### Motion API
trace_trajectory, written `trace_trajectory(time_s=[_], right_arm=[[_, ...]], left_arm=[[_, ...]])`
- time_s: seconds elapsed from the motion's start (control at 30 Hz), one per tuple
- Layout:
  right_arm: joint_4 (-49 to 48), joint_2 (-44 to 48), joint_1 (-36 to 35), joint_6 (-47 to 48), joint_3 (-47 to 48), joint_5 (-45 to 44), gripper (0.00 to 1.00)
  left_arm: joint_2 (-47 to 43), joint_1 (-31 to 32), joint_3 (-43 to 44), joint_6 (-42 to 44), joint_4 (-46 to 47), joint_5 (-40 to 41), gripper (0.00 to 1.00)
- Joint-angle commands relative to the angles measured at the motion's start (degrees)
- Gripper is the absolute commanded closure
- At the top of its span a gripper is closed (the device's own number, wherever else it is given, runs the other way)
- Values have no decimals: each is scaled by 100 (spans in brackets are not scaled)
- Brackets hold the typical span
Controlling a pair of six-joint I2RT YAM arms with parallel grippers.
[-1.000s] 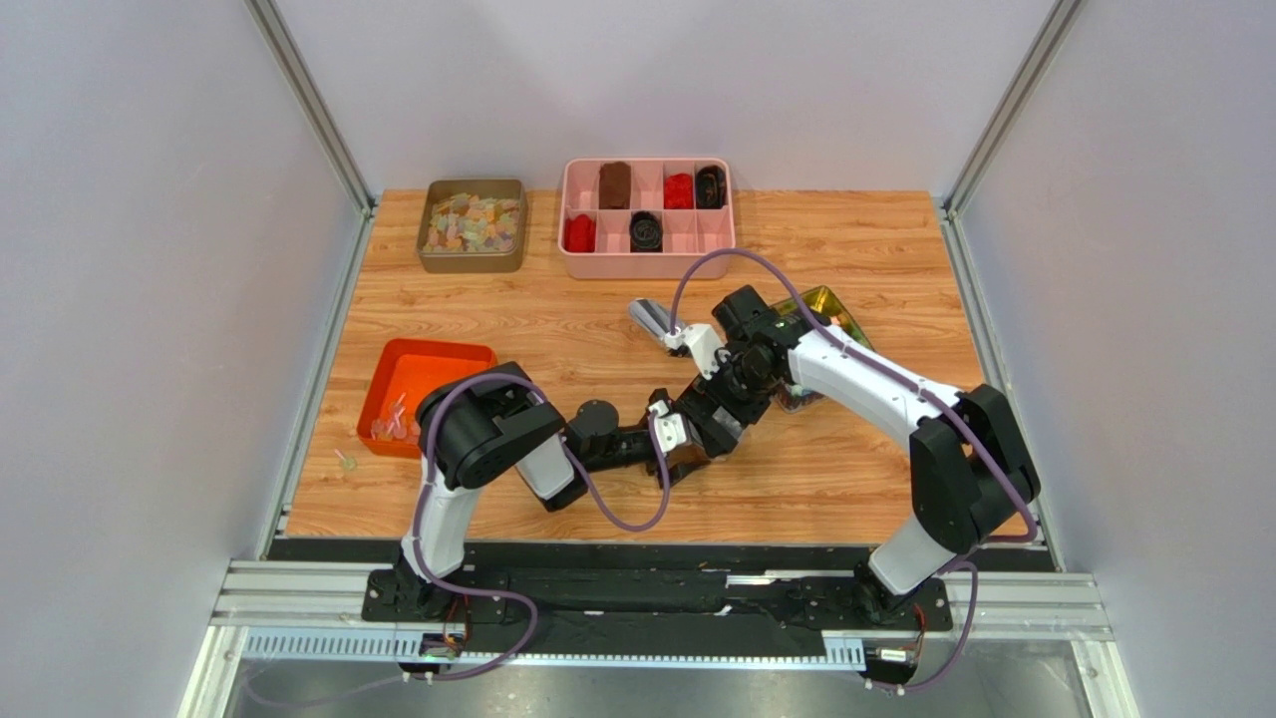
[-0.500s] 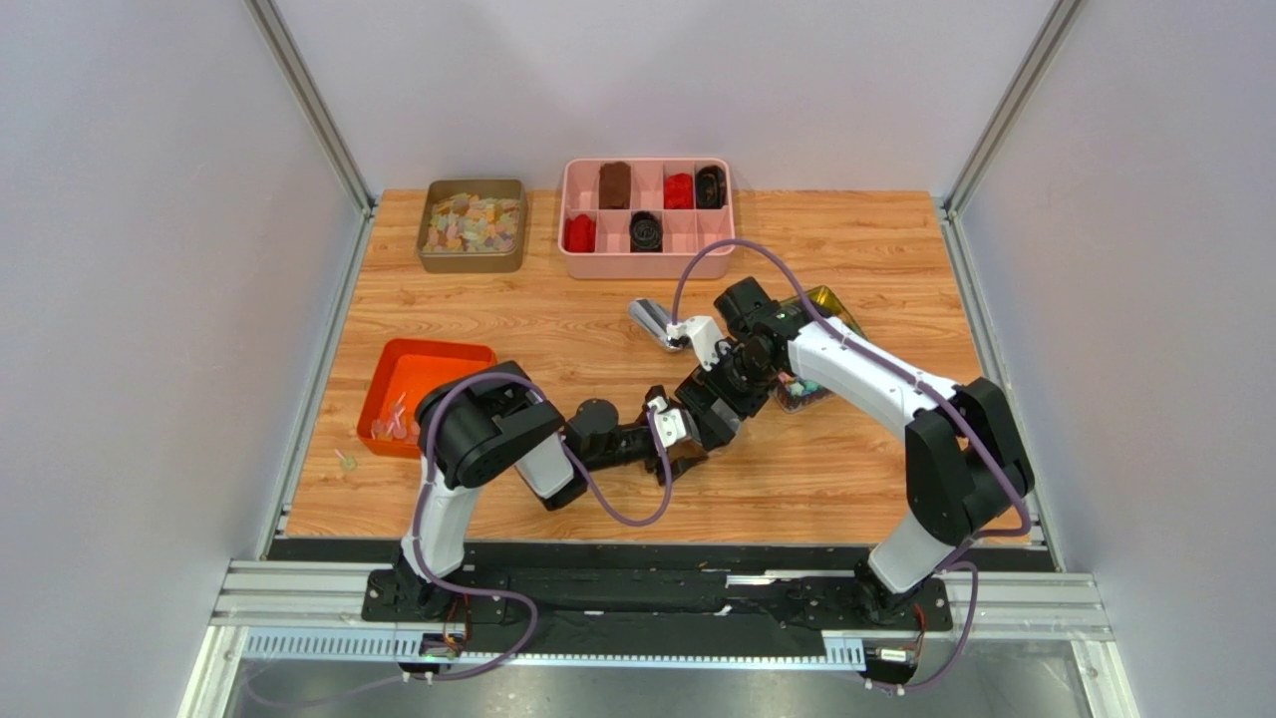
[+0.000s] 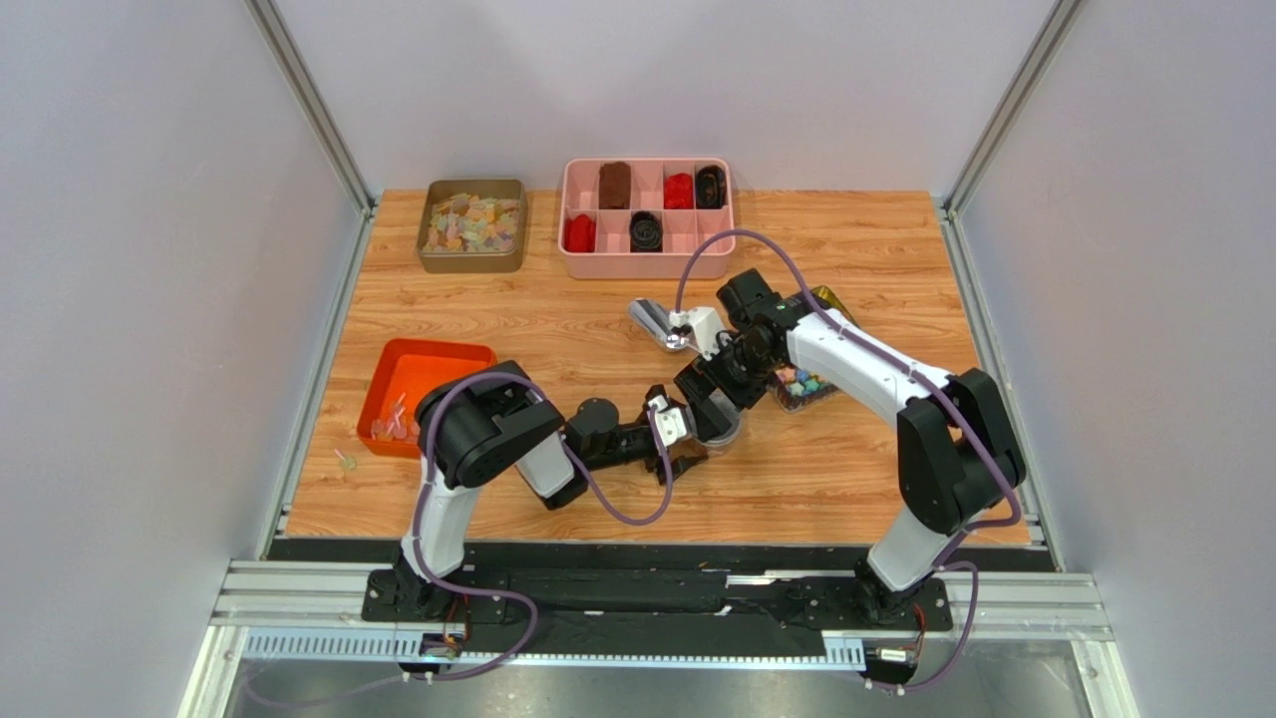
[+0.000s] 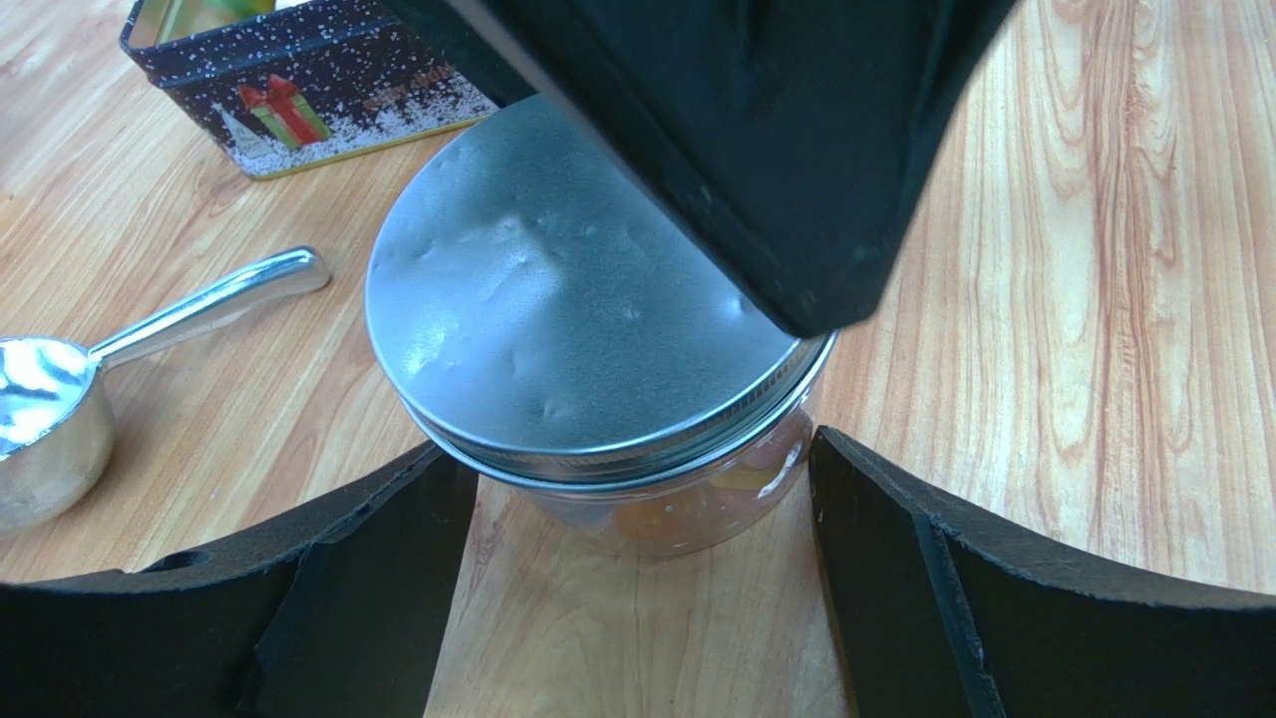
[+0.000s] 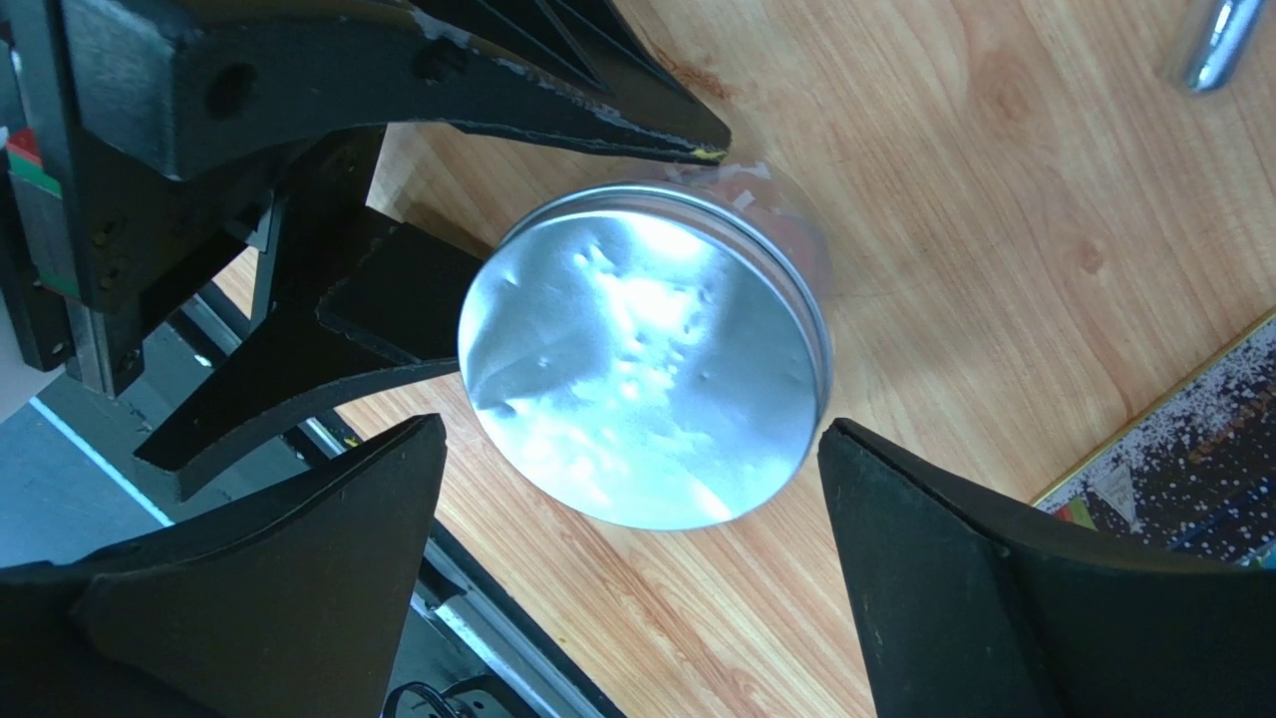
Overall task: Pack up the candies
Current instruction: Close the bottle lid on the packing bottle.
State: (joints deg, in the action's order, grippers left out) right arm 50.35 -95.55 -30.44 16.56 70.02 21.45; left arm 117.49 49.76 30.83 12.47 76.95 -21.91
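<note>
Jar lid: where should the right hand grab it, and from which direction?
Grip the lid by its side band, right hand fingers on opposite sides, coming straight down. The jar stands upright and the lid's top is a flat disc, so only the band offers purchase. The left hand straddles the glass below; stay high.

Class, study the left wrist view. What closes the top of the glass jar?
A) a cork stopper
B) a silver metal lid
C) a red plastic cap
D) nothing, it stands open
B: a dented silver metal lid sits on the jar, and the right wrist view shows it from above.
</note>
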Motion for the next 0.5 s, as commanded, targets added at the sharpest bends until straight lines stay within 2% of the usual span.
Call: trace_trajectory(time_s=[0.0, 0.47], right_arm=[[28, 36, 204, -20, 240, 316, 0], [-464, -394, 143, -416, 188, -738, 0]], left_arm=[[46, -27, 90, -34, 1068, 29, 11], [54, -27, 99, -34, 1059, 3, 12]])
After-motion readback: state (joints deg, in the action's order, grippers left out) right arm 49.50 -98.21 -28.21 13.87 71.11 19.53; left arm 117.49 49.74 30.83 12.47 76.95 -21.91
